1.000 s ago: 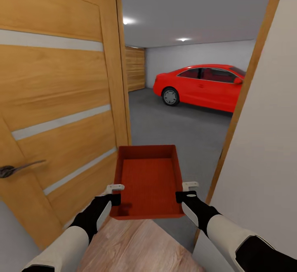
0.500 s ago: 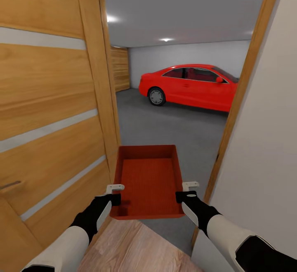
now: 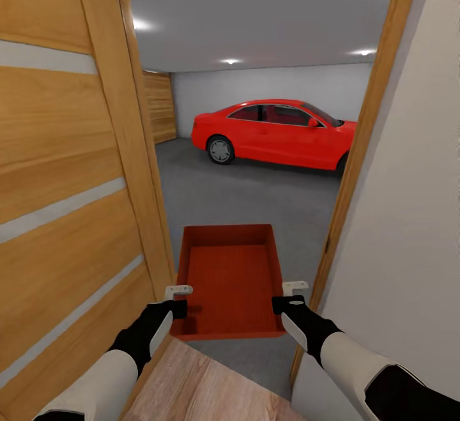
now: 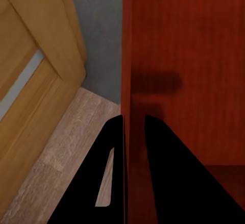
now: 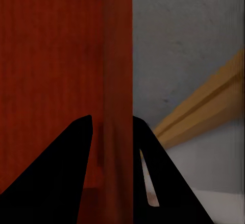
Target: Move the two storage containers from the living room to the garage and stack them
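I carry one orange-red storage container (image 3: 231,277) in front of me, held level between both arms in the doorway. My left gripper (image 3: 180,301) is shut on its left wall; in the left wrist view the black fingers (image 4: 158,152) straddle that wall (image 4: 133,81). My right gripper (image 3: 281,298) is shut on the right wall, with its fingers (image 5: 76,152) either side of the wall (image 5: 116,71) in the right wrist view. Beyond the doorway lies the garage with its dark grey concrete floor (image 3: 255,197). Light wood planks (image 3: 204,389) lie under my arms.
An open orange-brown wooden door (image 3: 64,172) with frosted strips stands close on my left. The door frame (image 3: 358,146) and a white wall (image 3: 409,248) crowd the right. A red car (image 3: 275,133) is parked at the back of the garage, with open grey floor before it.
The view has shifted: the door has slid further off to the left and more of the garage and car shows through the doorway. The container stays held the same way.
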Tool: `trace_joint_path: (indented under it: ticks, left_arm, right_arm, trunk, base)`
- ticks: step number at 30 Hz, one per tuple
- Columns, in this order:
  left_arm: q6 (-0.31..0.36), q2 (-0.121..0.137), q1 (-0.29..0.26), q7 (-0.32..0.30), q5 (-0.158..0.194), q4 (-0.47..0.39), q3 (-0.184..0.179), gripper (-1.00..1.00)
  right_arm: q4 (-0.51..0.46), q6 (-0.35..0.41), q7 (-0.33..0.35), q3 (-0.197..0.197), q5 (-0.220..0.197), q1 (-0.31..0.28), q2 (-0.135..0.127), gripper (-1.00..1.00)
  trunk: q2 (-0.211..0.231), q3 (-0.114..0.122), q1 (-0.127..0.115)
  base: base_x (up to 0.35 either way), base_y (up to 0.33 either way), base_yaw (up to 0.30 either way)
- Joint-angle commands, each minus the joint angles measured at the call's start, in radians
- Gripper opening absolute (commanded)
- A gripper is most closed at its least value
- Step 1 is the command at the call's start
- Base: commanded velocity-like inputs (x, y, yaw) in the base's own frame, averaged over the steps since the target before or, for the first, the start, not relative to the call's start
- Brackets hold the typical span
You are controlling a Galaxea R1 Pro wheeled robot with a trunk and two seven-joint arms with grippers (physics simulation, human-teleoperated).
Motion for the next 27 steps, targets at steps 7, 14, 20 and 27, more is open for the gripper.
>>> trace_joint_path:
  ticks: [7, 14, 20, 27]
  left_arm:
    - [0.008, 0.002, -0.001, 0.012, -0.016, -0.004, 0.001, -1.00]
    - [0.008, 0.002, -0.001, 0.011, -0.016, -0.004, 0.001, -1.00]
    - [0.008, 0.002, -0.001, 0.011, -0.016, -0.004, 0.001, -1.00]
    - [0.008, 0.002, -0.001, 0.012, -0.016, -0.004, 0.001, -1.00]
  right_arm:
    - [0.022, 0.007, -0.010, 0.008, 0.002, -0.001, -0.009, -1.00]
    - [0.022, 0.007, -0.010, 0.008, 0.002, -0.001, -0.009, -1.00]
    - [0.022, 0.008, -0.010, 0.008, 0.002, -0.001, -0.008, -1.00]
    - [0.022, 0.007, -0.010, 0.008, 0.002, -0.001, -0.009, -1.00]
  trunk:
    - [-0.002, -0.002, 0.001]
    - [-0.002, -0.002, 0.001]
    - [-0.002, -0.002, 0.001]
    - [-0.002, -0.002, 0.001]
  base:
    - [0.152, 0.128, -0.228]
    - [0.134, 0.131, -0.038]
    - [0.145, 0.255, -0.002]
    - [0.062, 0.096, -0.001]
